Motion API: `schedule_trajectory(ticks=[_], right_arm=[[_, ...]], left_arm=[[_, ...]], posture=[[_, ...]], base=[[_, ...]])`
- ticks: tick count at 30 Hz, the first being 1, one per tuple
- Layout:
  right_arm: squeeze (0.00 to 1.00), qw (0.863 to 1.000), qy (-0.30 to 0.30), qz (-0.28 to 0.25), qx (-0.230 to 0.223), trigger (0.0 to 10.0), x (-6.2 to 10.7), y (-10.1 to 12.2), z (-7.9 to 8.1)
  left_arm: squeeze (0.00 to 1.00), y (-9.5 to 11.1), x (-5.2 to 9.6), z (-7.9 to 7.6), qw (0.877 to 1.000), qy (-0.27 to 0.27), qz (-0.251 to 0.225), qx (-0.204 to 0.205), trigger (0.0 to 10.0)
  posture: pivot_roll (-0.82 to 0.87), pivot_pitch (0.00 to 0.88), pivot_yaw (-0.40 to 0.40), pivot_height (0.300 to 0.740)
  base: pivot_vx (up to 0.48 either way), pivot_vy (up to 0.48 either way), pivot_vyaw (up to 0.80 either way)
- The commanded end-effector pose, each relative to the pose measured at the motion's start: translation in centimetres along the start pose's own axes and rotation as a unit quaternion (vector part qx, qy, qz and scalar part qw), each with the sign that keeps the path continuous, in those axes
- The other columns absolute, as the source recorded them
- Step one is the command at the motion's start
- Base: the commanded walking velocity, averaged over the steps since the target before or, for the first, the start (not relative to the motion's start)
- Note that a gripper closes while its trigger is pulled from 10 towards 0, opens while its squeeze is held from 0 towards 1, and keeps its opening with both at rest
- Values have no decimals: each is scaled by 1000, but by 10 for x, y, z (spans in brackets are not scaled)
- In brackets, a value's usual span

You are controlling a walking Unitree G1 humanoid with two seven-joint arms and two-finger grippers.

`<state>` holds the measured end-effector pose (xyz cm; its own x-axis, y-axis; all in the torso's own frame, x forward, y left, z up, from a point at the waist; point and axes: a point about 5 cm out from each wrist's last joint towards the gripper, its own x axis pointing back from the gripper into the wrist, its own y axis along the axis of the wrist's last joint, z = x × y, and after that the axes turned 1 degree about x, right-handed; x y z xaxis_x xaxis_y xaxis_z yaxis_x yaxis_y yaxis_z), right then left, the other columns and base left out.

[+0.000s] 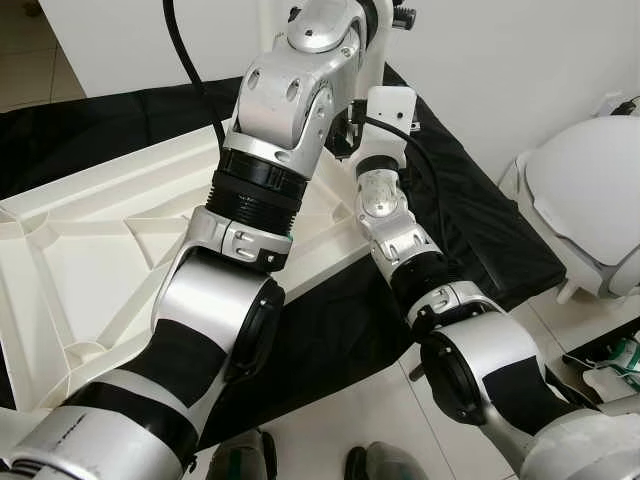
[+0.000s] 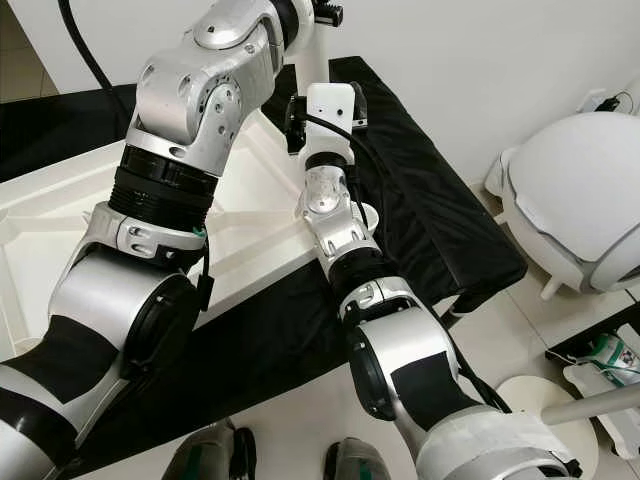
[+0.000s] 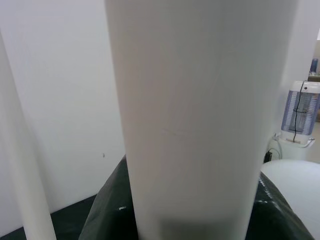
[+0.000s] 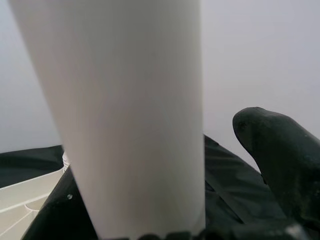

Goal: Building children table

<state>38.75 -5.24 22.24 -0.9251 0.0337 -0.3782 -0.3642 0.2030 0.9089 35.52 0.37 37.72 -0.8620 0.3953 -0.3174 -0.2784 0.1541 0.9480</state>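
White table leg (image 3: 190, 120) upright at frame top, both arms reaching it; hand states can't tell; tabletop (image 1: 90, 260) lower left.

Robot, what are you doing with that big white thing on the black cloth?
The robot is putting together a children's table. The white tabletop lies upside down on a black cloth, ribs facing up. Both arms reach to its far corner, where a white table leg stands upright, seen up close by both wrist cameras. The right gripper's black finger sits beside the leg. A second white leg stands nearby. Whether either gripper is squeezing cannot be seen.
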Motion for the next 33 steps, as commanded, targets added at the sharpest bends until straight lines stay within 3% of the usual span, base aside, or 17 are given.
schedule_trajectory(ticks=[1,2,3,7,8,9,10,11,12,28,29,30,31,33], right_arm=[[0,1000,-1,-4,-7,6980,-1,3,3],[0,1000,-4,-5,-6,6980,-1,3,3],[0,1000,-4,-3,-9,7608,-1,3,3],[0,1000,-7,-5,-15,7412,0,3,3],[0,1000,-11,-8,-12,6275,0,3,3],[0,1000,-20,-12,-15,3373,0,4,3],[0,999,-21,-15,-19,1961,1,4,3],[0,999,-21,-15,-19,1961,1,4,3],[0,999,-24,-16,-21,0,1,5,3],[0,998,-62,-19,-9,0,1,4,-2],[0,997,-70,-11,-8,2118,0,2,-4],[0,997,-76,-6,-8,2118,-1,0,-6],[0,997,-77,1,-14,10000,-1,-1,-8],[0,997,-79,5,-21,10000,-2,-1,-9]], left_arm=[[0,3,1,-1,1000,15,-6,-5,10000],[0,3,1,-1,1000,15,-6,-5,10000],[0,3,2,-1,1000,15,-6,-5,10000],[0,3,2,-1,1000,15,-6,-5,10000],[0,3,2,-1,1000,15,-6,-4,10000],[0,4,2,-1,1000,16,-6,-4,10000],[0,4,2,-1,1000,16,-6,-3,10000],[0,4,2,-1,1000,16,-6,-3,10000],[0,4,2,-1,1000,16,-6,-3,10000],[0,2,3,-1,1000,15,-4,-8,10000],[0,3,3,-2,1000,14,-7,-11,10000],[0,3,3,-2,1000,13,-9,-12,10000],[0,4,4,-3,1000,11,-11,-14,10000],[0,4,4,-3,1000,10,-12,-15,10000]], posture=[[-9,8,-7,740],[-9,8,-7,740],[-10,7,-7,740],[-10,7,-8,740],[-10,4,-9,740],[-10,4,-9,740],[-11,2,-10,740],[-11,2,-10,740],[-10,3,-10,740],[-3,0,-16,740],[-3,0,-16,740],[-3,0,-16,740],[-1,0,-17,740],[-2,0,-17,740]], base=[[0,0,0],[0,0,0],[0,0,0],[0,0,0],[0,0,0],[0,0,0],[0,0,0],[0,0,0],[0,0,0],[0,0,0],[0,0,0],[0,0,0],[0,0,0],[0,0,0]])
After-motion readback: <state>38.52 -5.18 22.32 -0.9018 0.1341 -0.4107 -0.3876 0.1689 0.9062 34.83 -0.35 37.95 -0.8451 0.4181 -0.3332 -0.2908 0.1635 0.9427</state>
